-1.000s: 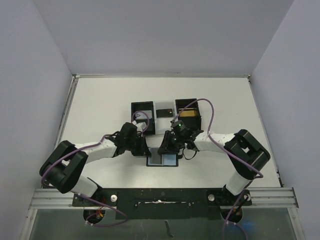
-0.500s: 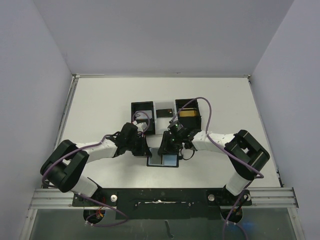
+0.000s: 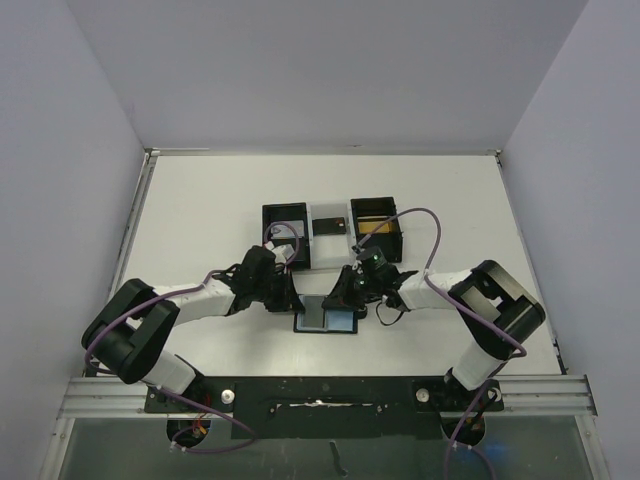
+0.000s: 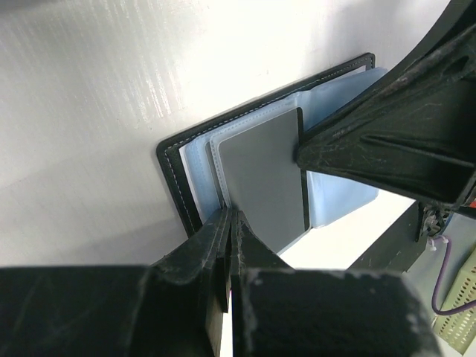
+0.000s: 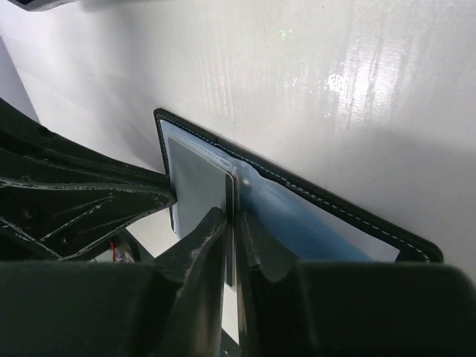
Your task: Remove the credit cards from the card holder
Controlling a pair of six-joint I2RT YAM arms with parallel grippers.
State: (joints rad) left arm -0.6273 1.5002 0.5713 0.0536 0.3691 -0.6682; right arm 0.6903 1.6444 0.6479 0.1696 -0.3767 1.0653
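The card holder (image 3: 340,323) lies open on the table, black-edged with blue-grey pockets (image 4: 175,175). A pale grey credit card (image 4: 264,178) stands partly out of its left pocket. My right gripper (image 5: 236,219) is shut on that card's right edge (image 5: 197,186), and in the top view it (image 3: 344,297) sits over the holder's middle. My left gripper (image 4: 229,219) is shut, its tip resting on the holder's left side (image 3: 290,299). A gold-tan credit card (image 3: 378,228) lies in the right black box.
Two black open-top boxes (image 3: 285,222) (image 3: 377,212) stand behind the holder, with a small black rectangle (image 3: 328,225) on a pale pad between them. The table's raised edges (image 3: 140,230) run along the left and right.
My right gripper has closed from partly open onto the grey card's edge. The left arm has stayed put.
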